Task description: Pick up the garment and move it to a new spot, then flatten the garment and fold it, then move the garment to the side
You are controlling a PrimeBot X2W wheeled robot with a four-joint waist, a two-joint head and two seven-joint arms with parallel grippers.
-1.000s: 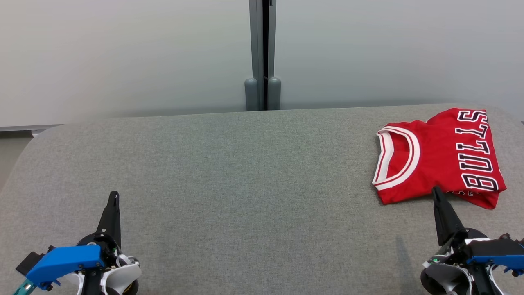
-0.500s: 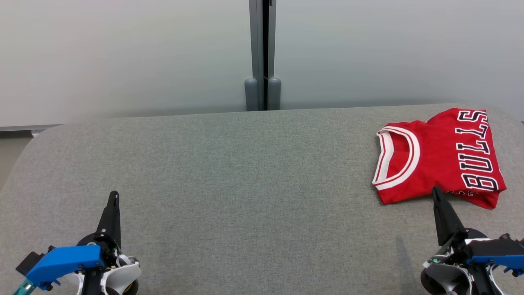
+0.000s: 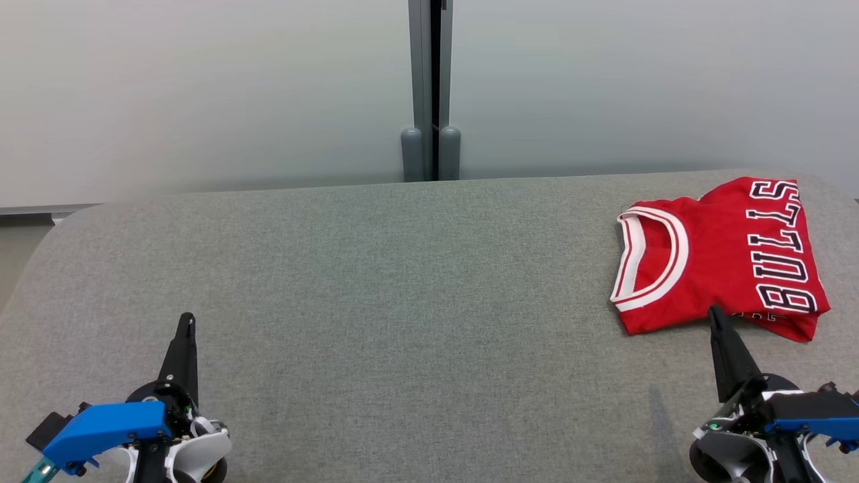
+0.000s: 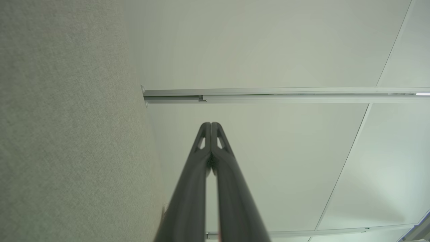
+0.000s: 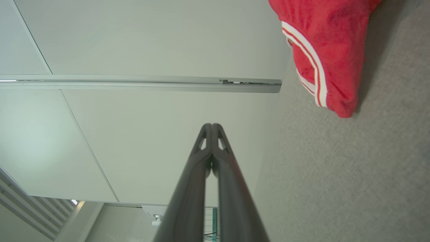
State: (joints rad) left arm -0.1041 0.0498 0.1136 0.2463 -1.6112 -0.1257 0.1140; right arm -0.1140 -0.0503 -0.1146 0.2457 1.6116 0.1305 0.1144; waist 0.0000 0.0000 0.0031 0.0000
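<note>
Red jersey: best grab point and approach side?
Likely the near edge of the folded jersey, approached from the robot's side by the right gripper, shut and closest to it. It lies flat on the table, layers stacked, so a low pinch catches all.

Grey cloth-covered counter [image 3: 402, 282]: coarse woven fabric, matt, slightly fuzzy. Red cloth jersey [image 3: 718, 268]: soft knit, matt, white ribbed neck trim, smooth printed letters. Left gripper [image 3: 187, 320] and right gripper [image 3: 715, 314]: dark plastic, smooth, matt. Blue plastic housings [image 3: 100, 426] behind them: smooth. Pale wall panels [image 3: 201, 87]: smooth, matt. Grey post [image 3: 421, 67] between the panels: looks like satin metal.
</note>
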